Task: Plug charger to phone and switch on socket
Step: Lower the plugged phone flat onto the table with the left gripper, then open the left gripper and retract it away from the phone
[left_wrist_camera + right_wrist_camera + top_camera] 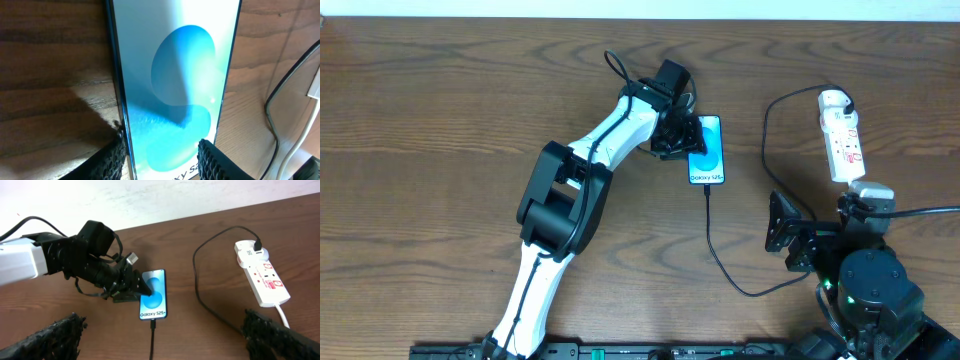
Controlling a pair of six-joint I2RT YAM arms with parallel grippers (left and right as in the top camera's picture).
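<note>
Inspector: Left gripper (pixel 161 145), condition of jaws?

Recorder: Parted partway, not clamped across anything. Set astride the long dark edge of the phone (pixel 175 90). One finger (pixel 112 160) down on the table (pixel 50 50) side, hard against that edge. Other finger (pixel 212 160) over the blue screen. Contact with the glass: cannot tell.

Inspector: Position of the phone?

Recorder: Lies flat, screen up, partly between the left jaws and running on ahead of them. Sits well ahead of the right gripper (pixel 161 322), in line with the gap between its jaws.

Inspector: Right jaws?

Recorder: Spread wide above the table, well apart from phone and strip.

Inspector: Charger (pixel 195 270)?

Recorder: Meets the phone's bottom edge with its plug tip, at the end nearer the right jaws. Runs back from there between those jaws. Loops round ahead of them. Ends plugged in at the end of the socket (pixel 262 277) farthest from the right jaws.

Inspector: Socket?

Recorder: Lies ahead of the right jaws, on the side of the finger (pixel 280 337) seen at the right of the wrist view. White cord (pixel 282 315) at its near end. Switch position: cannot tell.
</note>
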